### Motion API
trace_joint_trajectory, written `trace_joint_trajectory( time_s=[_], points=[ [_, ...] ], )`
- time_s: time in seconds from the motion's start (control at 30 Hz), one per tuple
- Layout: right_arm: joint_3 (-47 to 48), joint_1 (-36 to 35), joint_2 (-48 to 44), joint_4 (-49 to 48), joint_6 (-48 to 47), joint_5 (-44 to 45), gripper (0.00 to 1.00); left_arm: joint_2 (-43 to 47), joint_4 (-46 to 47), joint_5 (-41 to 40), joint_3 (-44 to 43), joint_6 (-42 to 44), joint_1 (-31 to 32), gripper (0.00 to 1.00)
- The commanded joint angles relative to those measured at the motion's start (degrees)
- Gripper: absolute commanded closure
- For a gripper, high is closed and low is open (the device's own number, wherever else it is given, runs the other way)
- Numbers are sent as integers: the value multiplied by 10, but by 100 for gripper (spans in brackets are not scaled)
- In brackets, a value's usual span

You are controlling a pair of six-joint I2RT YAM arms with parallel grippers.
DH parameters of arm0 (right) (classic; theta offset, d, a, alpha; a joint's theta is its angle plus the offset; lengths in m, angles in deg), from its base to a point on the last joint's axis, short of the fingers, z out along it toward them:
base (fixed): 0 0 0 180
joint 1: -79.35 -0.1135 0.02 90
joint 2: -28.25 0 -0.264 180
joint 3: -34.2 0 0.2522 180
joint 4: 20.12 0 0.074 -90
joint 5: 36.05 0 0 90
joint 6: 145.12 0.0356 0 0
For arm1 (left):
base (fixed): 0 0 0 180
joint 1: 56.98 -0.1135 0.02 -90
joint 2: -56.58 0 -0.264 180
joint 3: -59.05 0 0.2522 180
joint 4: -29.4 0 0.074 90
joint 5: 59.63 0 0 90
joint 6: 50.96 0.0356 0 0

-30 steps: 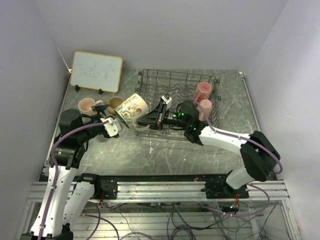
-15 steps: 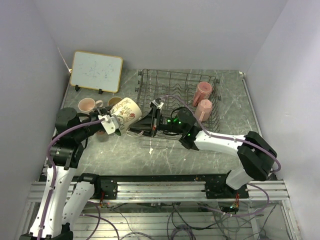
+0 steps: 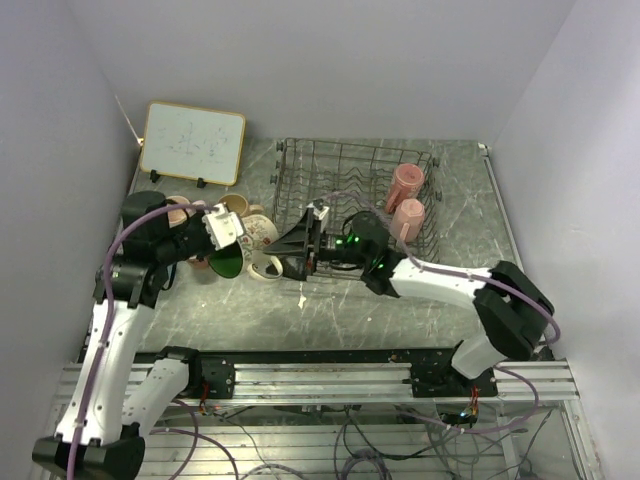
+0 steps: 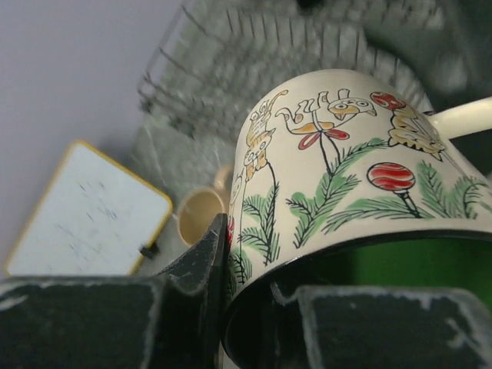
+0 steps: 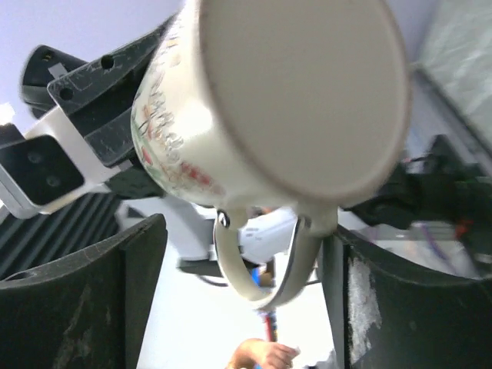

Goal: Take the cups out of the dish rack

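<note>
A cream cup (image 3: 258, 236) painted with fir sprigs, green inside, hangs over the table just left of the dish rack (image 3: 352, 170). My left gripper (image 3: 226, 250) is shut on its rim, one finger (image 4: 198, 261) outside the wall and the other inside the green hollow of the cup (image 4: 346, 154). My right gripper (image 3: 287, 256) stands open around its handle (image 5: 261, 277), the fingers (image 5: 92, 292) apart from it. Two pink cups (image 3: 405, 181) (image 3: 408, 216) lie in the rack's right end. A pink cup (image 3: 174, 208) and a tan cup (image 3: 233, 204) stand on the table.
A wood-framed whiteboard (image 3: 192, 143) leans at the back left, behind the standing cups. The tan cup (image 4: 198, 212) and the whiteboard (image 4: 84, 207) show left of the held cup, with the rack (image 4: 254, 54) behind. Walls close in on both sides.
The left gripper shut on the painted cup's rim and the right gripper opened off its handle. The cup stayed by the rack's left edge and turned, its green inside coming into view.
</note>
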Motion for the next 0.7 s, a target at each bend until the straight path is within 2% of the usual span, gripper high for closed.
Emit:
trace_joint_trajectory(
  time_s=[0.0, 0.2, 0.3, 0.43, 0.67],
  points=[
    [9, 74, -86, 183, -146, 24, 22, -45, -148, -54, -40, 44, 4, 93],
    [25, 161, -151, 402, -298, 58, 16, -110, -215, -164, -45, 56, 4, 93],
    [44, 195, -175, 485, -358, 91, 14, -134, -207, -201, -37, 31, 7, 93],
    [56, 254, -204, 552, -405, 115, 11, -176, -179, -254, -23, -10, 24, 93],
    [79, 352, -231, 618, -466, 103, 10, -249, -117, -337, 7, -60, 72, 93]
  ],
)
